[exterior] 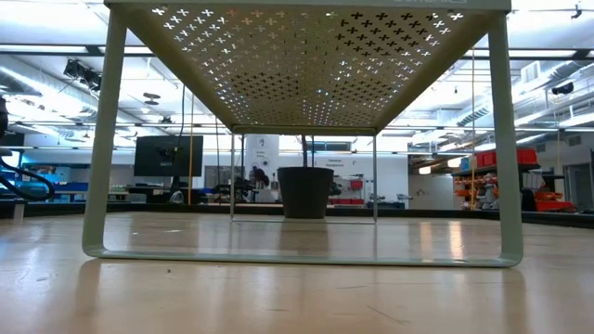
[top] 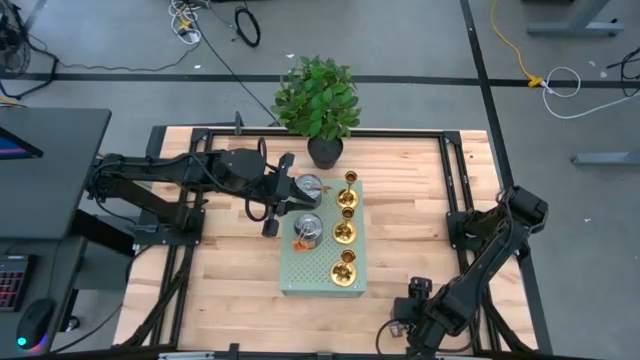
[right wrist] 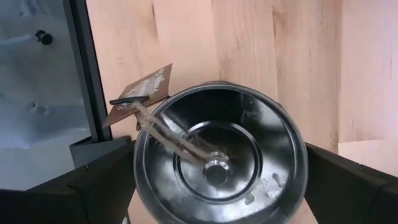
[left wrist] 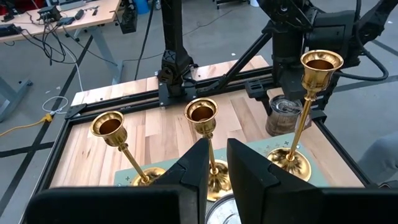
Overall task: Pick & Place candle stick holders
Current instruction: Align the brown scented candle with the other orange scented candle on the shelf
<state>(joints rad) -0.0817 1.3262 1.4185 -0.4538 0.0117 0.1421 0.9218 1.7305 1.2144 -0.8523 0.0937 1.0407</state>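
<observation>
Three gold candle stick holders (left wrist: 201,118) stand on their round bases in a row on the pale green board (top: 322,275). Two squat silver ones (top: 308,228) stand beside them on the board. My left gripper (left wrist: 217,163) hangs above the board's left side (top: 290,193), shut to a narrow slit, with nothing in it. A third silver holder (right wrist: 217,168), with a brown tag on a string (right wrist: 143,90), stands on the bare table near its near right corner. My right gripper (top: 412,305) points down over it, open, one finger on each side (right wrist: 102,183). Whether the fingers touch it, I cannot tell.
A plant in a black pot (top: 322,110) stands at the board's far end. A black frame rail (right wrist: 84,74) runs close beside the silver holder on the table. The low view looks under the board (exterior: 306,56), between its legs, to the pot (exterior: 306,192).
</observation>
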